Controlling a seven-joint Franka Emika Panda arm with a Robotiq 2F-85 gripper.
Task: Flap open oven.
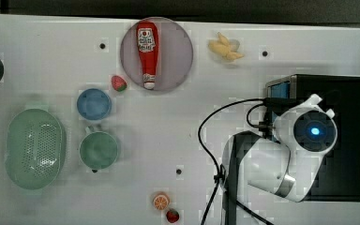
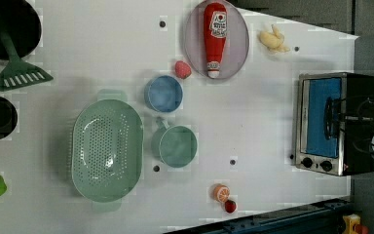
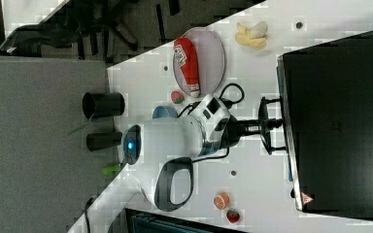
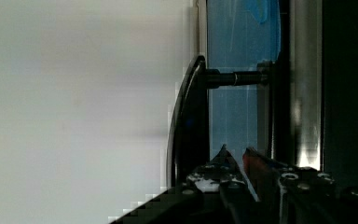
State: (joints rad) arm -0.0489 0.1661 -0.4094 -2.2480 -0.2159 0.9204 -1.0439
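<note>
The oven (image 2: 358, 97) stands at the left view's right, with a black top (image 1: 342, 159), a silver front frame and black knobs (image 2: 316, 164). Its blue-tinted glass door (image 2: 319, 114) lies flush against the frame. The black bar handle (image 4: 186, 130) stands off the glass (image 4: 237, 116) on a post. My gripper (image 4: 237, 156) sits between the handle and the glass, fingers close together with nothing gripped. From the right view, the gripper (image 3: 271, 124) reaches straight to the oven's front at the handle (image 3: 263, 127). The white arm (image 1: 304, 136) hangs over the oven.
A purple plate (image 1: 178, 56) holds a ketchup bottle (image 1: 147, 51). A banana (image 1: 225, 49) lies behind the oven side. A blue bowl (image 1: 94, 104), green cup (image 1: 98, 150) and green colander (image 1: 35, 147) sit at the top view's left. An orange slice (image 1: 161, 201) and cables (image 1: 206, 140) lie nearer.
</note>
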